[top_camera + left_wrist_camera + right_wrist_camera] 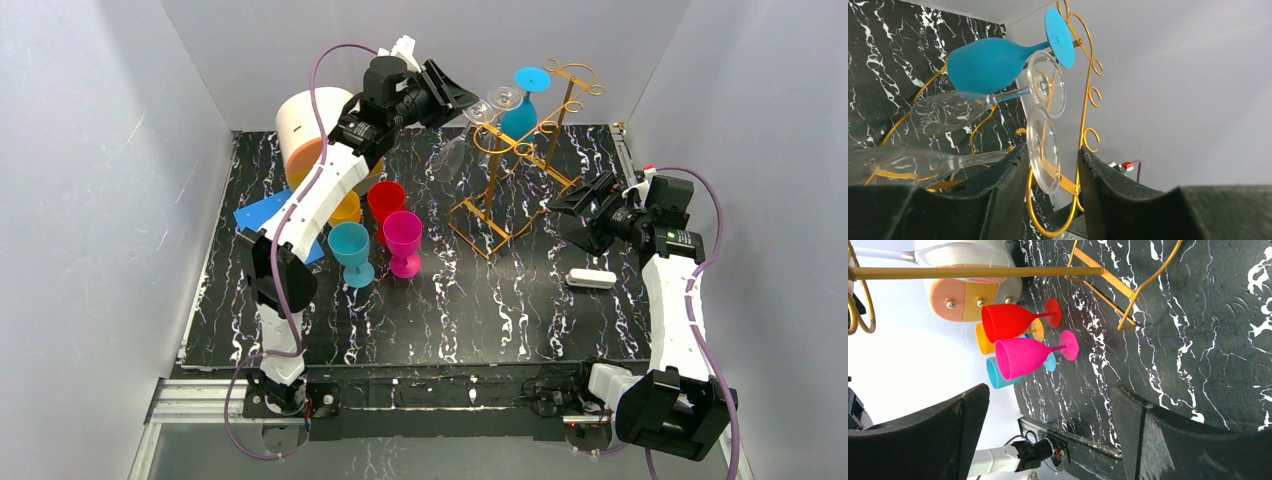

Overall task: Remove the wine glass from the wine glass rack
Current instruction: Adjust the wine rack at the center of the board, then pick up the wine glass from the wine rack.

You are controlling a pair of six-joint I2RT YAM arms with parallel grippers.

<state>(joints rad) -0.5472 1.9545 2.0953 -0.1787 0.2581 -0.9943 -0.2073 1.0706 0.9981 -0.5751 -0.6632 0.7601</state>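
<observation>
top view: the left gripper [458,100] is raised to the golden wine glass rack [494,185] at the far side of the table [480,310], where a clear wine glass [480,112] hangs bowl-down. left wrist: its jaws stand partly apart, astride the glass's foot, beside a blue glass [990,62]. right wrist: the right gripper [1048,395] gapes wide, holding nothing.

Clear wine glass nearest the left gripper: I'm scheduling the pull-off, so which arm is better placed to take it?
Left. The left gripper is at the wine glass rack, open fingers straddling the foot of the clear wine glass. The right gripper hangs open lower down, holding nothing.
</observation>
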